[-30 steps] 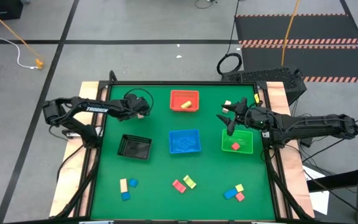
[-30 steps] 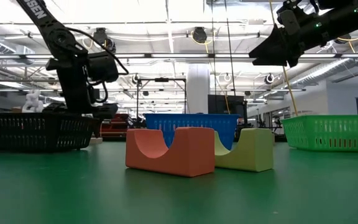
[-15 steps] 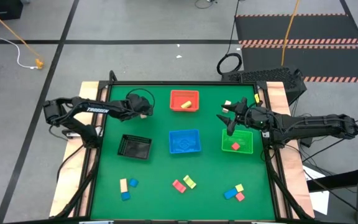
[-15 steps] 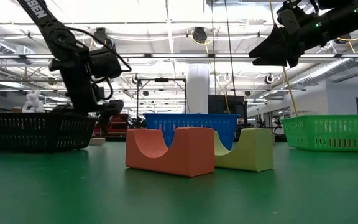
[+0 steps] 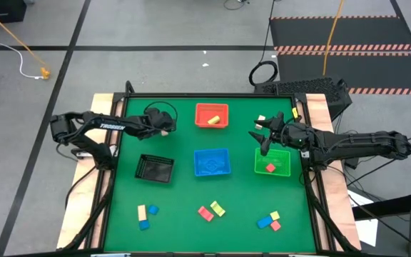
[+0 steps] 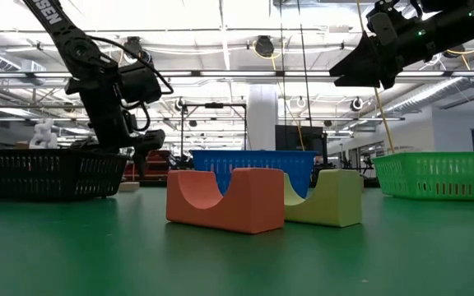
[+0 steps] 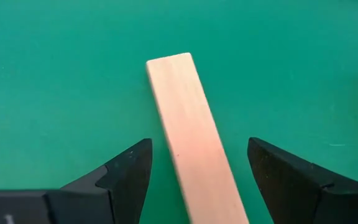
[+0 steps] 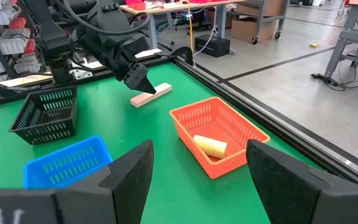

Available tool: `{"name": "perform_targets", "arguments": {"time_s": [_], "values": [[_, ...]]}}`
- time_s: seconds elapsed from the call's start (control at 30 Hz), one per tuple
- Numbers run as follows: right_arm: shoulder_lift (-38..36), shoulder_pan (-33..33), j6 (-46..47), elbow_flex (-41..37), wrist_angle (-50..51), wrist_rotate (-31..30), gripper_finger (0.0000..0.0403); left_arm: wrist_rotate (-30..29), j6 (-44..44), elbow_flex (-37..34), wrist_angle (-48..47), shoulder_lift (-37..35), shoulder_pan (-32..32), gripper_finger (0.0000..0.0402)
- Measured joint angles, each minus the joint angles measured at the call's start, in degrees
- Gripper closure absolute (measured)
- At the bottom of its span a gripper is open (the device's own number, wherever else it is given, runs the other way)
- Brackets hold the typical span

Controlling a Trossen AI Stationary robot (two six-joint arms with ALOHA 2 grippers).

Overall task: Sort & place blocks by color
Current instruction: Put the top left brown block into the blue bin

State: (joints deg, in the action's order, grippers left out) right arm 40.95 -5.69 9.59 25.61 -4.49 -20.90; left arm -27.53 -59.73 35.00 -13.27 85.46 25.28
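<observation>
Four trays (image 5: 212, 163), eleven blocks (image 5: 217, 208)

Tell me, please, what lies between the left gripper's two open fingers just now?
A pale tan bar lies flat on the green table between the left gripper's fingers, untouched on either side. The left wrist view shows this best.

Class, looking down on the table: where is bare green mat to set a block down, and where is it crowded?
Bare: the strip between the black tray and the blocks at the near edge. Crowded: near the red tray, where the open left gripper straddles a tan bar.
</observation>
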Motion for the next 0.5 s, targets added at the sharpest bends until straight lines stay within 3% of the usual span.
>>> {"name": "perform_targets", "arguments": {"time_s": [0.3, 0.4, 0.5], "values": [[-0.02, 0.00, 0.06, -0.01, 0.02, 0.01, 0.0154, -2.36, 0.31, 0.17, 2.27, 5.73, -0.62, 0.0143], [-0.02, 0.00, 0.14, -0.04, 0.00, -0.01, 0.0154, -3.73, 2.94, 0.09, 2.04, 6.30, -1.33, 0.0183], [0.00, 0.00, 0.20, -0.04, 0.01, 0.00, 0.0154, -3.55, 5.18, 0.07, 2.43, 6.32, -2.06, 0.0258]]}}
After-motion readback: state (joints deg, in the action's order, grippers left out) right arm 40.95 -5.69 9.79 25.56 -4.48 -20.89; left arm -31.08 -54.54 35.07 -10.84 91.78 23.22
